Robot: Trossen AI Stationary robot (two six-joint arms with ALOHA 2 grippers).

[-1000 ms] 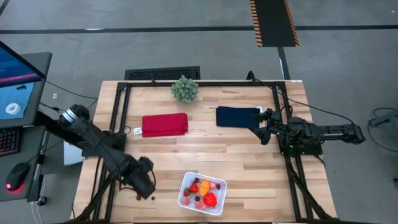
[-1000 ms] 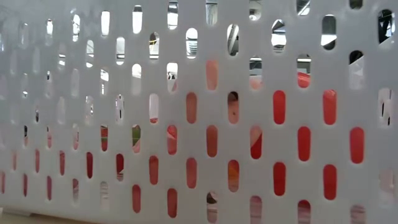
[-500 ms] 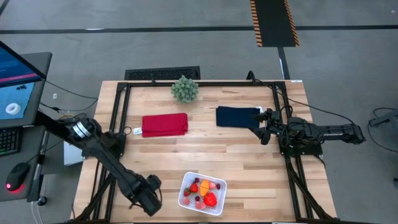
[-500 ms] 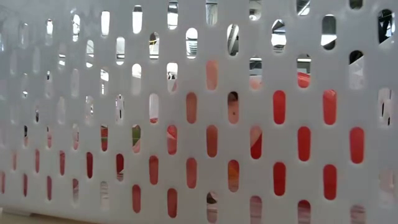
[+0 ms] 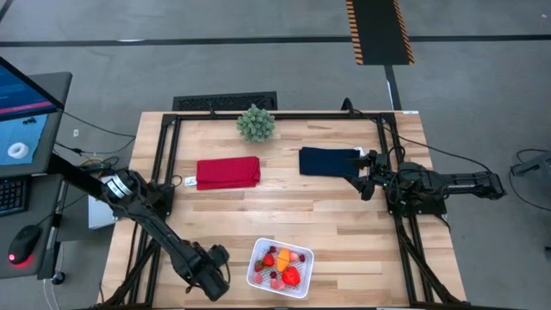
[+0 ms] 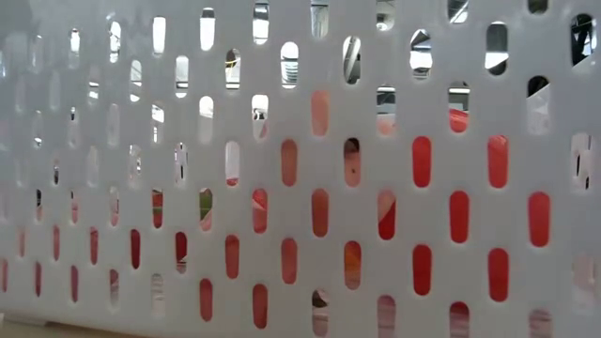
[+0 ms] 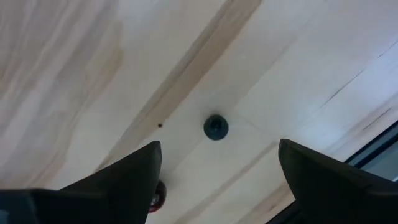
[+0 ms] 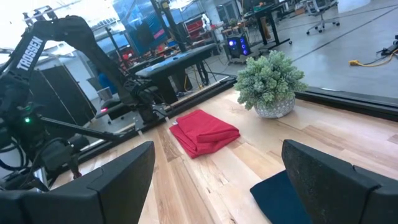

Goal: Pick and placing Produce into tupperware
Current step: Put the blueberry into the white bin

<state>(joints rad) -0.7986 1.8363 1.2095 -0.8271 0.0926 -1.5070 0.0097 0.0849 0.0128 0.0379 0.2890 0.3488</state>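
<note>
From above, the left gripper (image 5: 209,277) hangs low at the near edge of the table (image 5: 344,215), just beside the white tupperware (image 5: 258,256), which already holds most of the fruit (image 5: 282,267). The right gripper (image 5: 365,178) waits by the navy cloth (image 5: 327,161), fingers apart. The low camera sees only the box wall. The left wrist camera shows fingers (image 7: 124,174) wide apart and a dark red cherry (image 7: 158,195) peeking by one (round, so no long way). Best to center over it, then go straight down.

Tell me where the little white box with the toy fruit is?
In the high view the tupperware sits at the table's near edge, right next to the left gripper, with the red cloth farther back.
</note>
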